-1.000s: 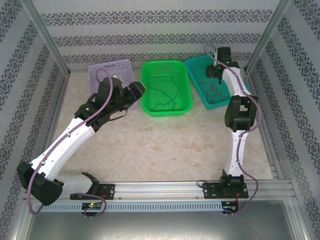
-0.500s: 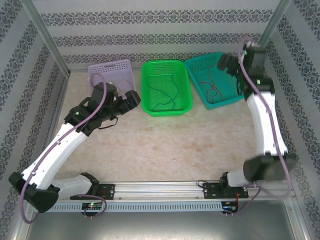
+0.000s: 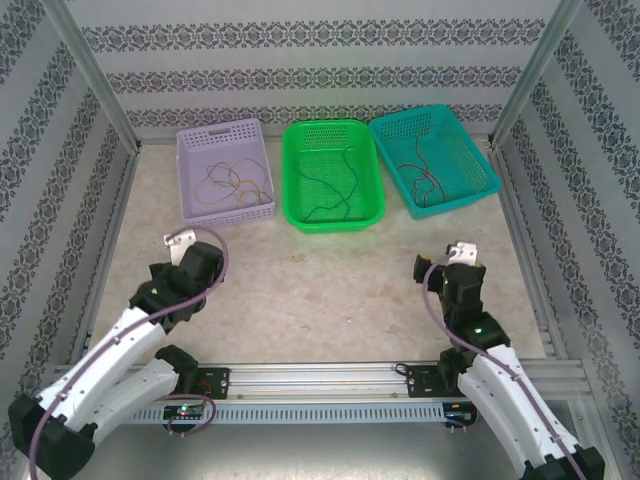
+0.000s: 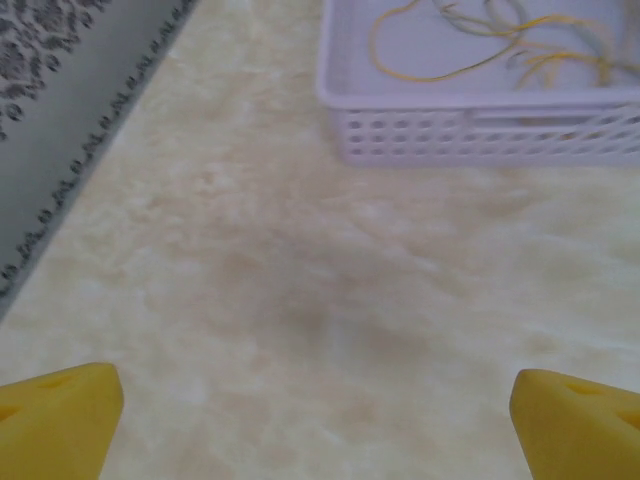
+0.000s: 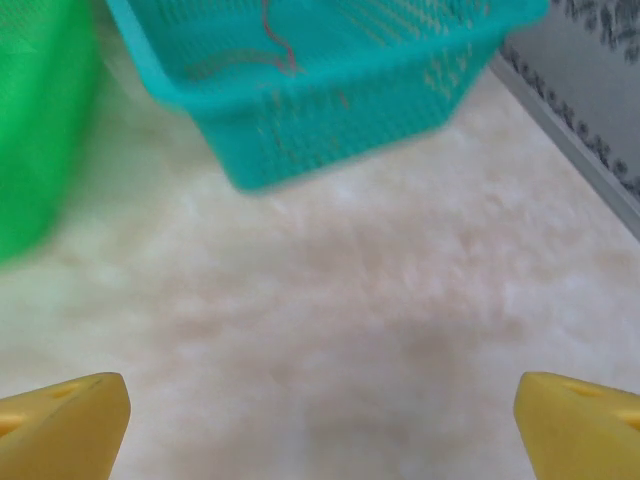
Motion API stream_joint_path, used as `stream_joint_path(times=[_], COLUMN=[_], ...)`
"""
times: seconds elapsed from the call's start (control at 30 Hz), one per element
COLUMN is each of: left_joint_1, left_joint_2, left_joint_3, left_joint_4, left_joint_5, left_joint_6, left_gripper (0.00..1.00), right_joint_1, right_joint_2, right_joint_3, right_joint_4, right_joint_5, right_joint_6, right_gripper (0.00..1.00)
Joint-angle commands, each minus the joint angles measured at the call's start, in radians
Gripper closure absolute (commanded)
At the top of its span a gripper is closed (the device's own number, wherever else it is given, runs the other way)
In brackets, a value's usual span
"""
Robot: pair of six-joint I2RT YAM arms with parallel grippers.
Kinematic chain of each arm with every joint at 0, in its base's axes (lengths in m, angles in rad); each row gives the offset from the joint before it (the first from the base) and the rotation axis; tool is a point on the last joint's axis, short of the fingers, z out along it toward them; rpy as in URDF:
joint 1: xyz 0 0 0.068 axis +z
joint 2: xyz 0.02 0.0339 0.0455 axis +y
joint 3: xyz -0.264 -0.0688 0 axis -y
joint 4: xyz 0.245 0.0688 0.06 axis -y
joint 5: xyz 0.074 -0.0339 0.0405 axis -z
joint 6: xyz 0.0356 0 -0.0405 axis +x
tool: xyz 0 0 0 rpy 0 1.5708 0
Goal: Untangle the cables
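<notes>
Cables (image 3: 235,185) lie parted among three far baskets (image 3: 330,224) — work seemingly done — so the left gripper (image 3: 178,239) and right gripper (image 3: 460,250) sit near, spread wide and empty.

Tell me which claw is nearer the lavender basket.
Left. The left claw hovers just short of the near-left corner of the lavender basket; the right claw is across the table, before the teal basket.

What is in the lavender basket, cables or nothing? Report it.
Not empty: the lavender basket holds loose yellow-orange and brown cables lying on its floor, inside the walls.
</notes>
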Motion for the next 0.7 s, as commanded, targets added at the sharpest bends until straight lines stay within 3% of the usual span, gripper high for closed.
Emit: stream_joint_path(times=[0.0,0.07,0.17,0.27,0.4,0.47,0.53,0.67], left_joint_1=[0.096,0.183,0.253,0.309,0.374,0.398,0.413,0.433], left_joint_2=[-0.008,0.066,0.215,0.375,0.561,0.630,0.676,0.832], left_joint_3=[-0.135,-0.169,-0.187,-0.202,-0.141,-0.117,-0.096,-0.225], left_joint_4=[0.465,0.569,0.734,0.915,1.092,1.170,1.212,1.625], left_joint_5=[-0.056,0.073,0.174,0.246,0.362,0.417,0.475,0.522], left_joint_6=[0.232,0.273,0.305,0.307,0.353,0.369,0.432,0.455], left_gripper=[0.01,0.01,0.01,0.01,0.01,0.01,0.01,0.01], right_joint_1=[-0.096,-0.167,-0.213,-0.234,-0.241,-0.255,-0.253,-0.253], right_joint_2=[0.062,0.156,0.366,0.595,0.883,0.964,1.041,1.009], right_joint_3=[-0.067,-0.037,-0.018,0.096,0.158,0.210,0.172,0.103], right_joint_4=[0.337,0.358,0.562,0.616,0.940,0.939,1.113,1.151], right_joint_5=[0.029,-0.044,-0.145,-0.211,-0.304,-0.321,-0.357,-0.341], right_joint_6=[-0.106,-0.092,-0.119,-0.122,-0.133,-0.116,-0.127,-0.130], right_gripper=[0.02,0.02,0.02,0.02,0.02,0.02,0.02,0.02])
